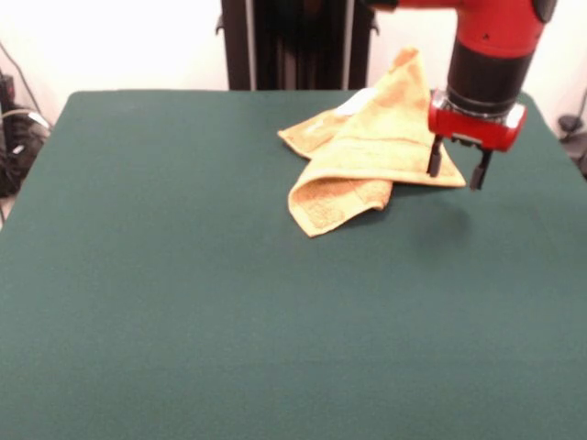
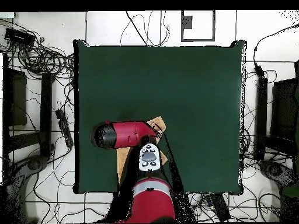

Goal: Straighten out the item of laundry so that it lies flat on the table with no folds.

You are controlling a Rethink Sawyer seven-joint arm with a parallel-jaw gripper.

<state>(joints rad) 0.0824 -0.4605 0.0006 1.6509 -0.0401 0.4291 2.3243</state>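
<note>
The orange-tan towel [image 1: 367,151] lies folded over itself at the far right of the dark green table [image 1: 183,275], with one part standing up in a peak toward the pedestal. My gripper [image 1: 456,170] hangs just above the table at the towel's right corner. Its two black fingers are apart with nothing between them, and the left finger [image 1: 435,158] overlaps the towel's edge. In the overhead view the red arm [image 2: 125,134] covers most of the towel [image 2: 156,125]; the gripper is hidden under the arm's head. The table [image 2: 175,87] shows bare beyond it.
The black pedestal [image 1: 293,41] stands behind the table's far edge. Many cables [image 2: 41,58] lie on the floor around the table, with dark equipment [image 2: 14,96] on both sides.
</note>
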